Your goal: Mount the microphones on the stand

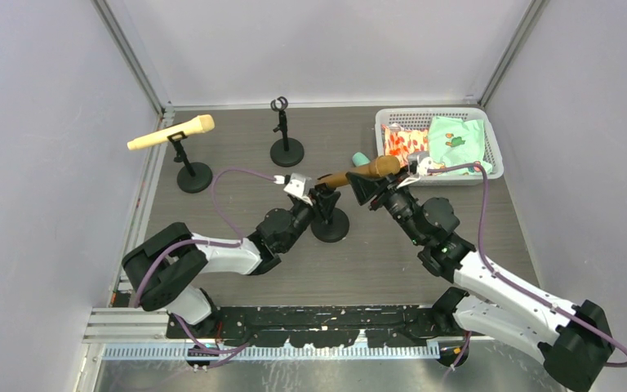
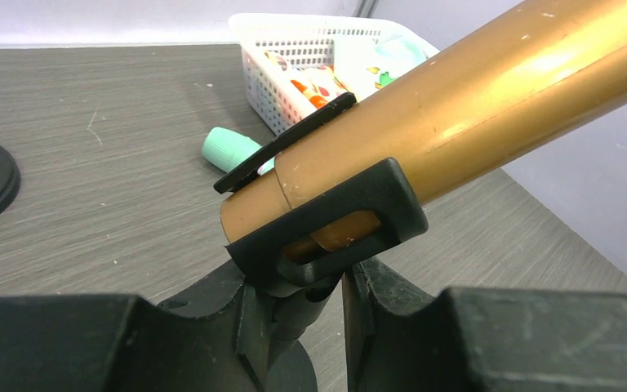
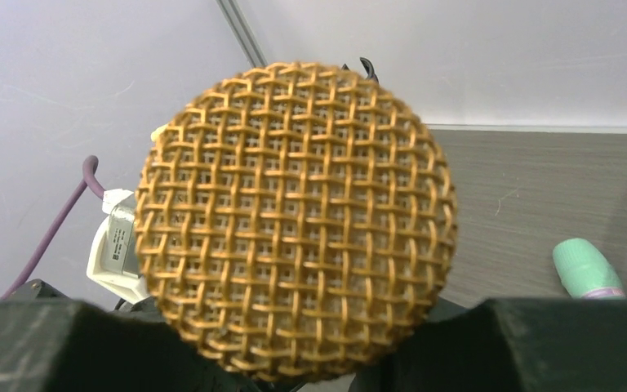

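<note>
The golden-brown microphone [image 1: 357, 172] lies slanted in the clip [image 2: 335, 229] of the middle stand [image 1: 330, 225], its tail end poking through. My left gripper [image 1: 319, 197] [image 2: 306, 322] is shut on that stand's post just under the clip. My right gripper [image 1: 378, 184] [image 3: 294, 363] is shut on the golden-brown microphone behind its mesh head [image 3: 294, 220]. The cream-yellow microphone [image 1: 171, 132] rests in the left stand [image 1: 193, 176]. The mint-green microphone [image 1: 361, 158] [image 2: 233, 149] [image 3: 585, 268] lies on the table near the basket, partly hidden.
An empty stand [image 1: 286, 150] is at the back centre. A white basket [image 1: 494, 155] holding cloth items sits at the back right. Grey walls enclose the table on three sides.
</note>
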Available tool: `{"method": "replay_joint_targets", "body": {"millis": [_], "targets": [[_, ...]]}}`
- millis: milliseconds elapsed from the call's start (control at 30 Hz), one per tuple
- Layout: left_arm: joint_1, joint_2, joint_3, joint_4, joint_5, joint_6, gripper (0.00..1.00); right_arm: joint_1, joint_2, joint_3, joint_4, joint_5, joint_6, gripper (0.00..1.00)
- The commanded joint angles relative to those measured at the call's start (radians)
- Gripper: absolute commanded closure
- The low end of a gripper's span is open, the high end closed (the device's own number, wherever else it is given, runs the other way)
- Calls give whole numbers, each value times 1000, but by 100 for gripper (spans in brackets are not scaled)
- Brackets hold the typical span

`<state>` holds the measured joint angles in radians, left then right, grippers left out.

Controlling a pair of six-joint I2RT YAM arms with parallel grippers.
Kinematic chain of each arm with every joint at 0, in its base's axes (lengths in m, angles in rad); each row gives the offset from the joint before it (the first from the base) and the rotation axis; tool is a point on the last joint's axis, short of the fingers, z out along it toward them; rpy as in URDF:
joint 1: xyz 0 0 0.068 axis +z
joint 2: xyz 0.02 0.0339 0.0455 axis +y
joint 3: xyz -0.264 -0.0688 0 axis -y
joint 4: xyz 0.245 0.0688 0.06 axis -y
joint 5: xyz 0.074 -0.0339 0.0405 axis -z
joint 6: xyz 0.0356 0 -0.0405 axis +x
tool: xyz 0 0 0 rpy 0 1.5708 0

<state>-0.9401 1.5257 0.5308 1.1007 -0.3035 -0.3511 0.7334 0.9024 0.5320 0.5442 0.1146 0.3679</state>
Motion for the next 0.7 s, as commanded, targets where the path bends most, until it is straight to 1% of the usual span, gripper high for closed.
{"method": "replay_joint_targets", "body": {"millis": [0, 67, 167, 367, 433, 500, 667], "targets": [[-32, 34, 2, -87, 65, -50, 100, 34, -33, -58, -386, -30, 7, 70], [-32, 38, 5, -87, 67, -52, 100, 33, -70, -52, -368, -6, 20, 65], [-32, 46, 9, -87, 70, -55, 100, 33, -83, -32, -351, 23, 26, 58], [-32, 52, 7, -94, 72, -55, 100, 32, -82, 21, -349, 27, 29, 32], [-32, 50, 3, -94, 70, -52, 100, 32, -97, 27, -352, 28, 37, 25], [-32, 49, 0, -94, 66, -50, 100, 32, -123, 29, -362, 29, 45, 20], [-32, 49, -7, -94, 60, -48, 100, 32, -229, 42, -424, 27, 59, 16]]}}
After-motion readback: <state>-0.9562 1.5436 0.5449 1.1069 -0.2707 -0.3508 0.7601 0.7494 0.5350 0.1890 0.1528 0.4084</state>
